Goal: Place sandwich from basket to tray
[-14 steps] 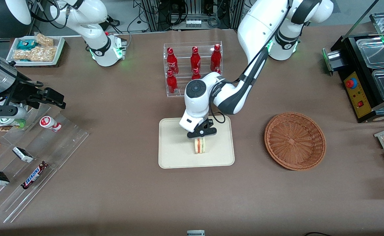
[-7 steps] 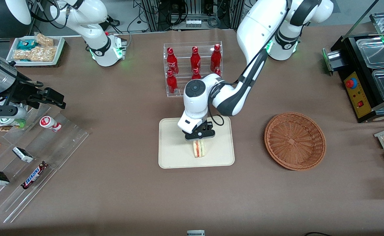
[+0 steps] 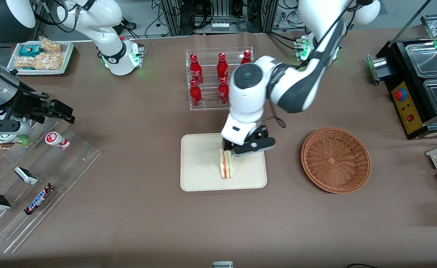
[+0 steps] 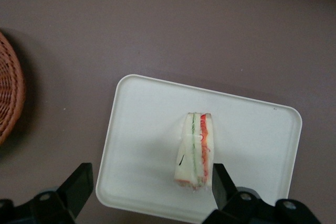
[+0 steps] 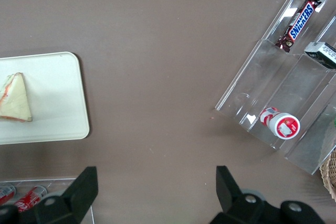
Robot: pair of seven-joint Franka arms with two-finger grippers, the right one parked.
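I see the sandwich (image 3: 226,166) standing on edge on the tray (image 3: 199,163), free of any grip. My pincer (image 3: 249,146) hangs above the tray, fingers (image 4: 79,187) spread wide, holding nothing. The basket (image 3: 335,160) sits on the bench (image 3: 147,223) toward the working arm's end.
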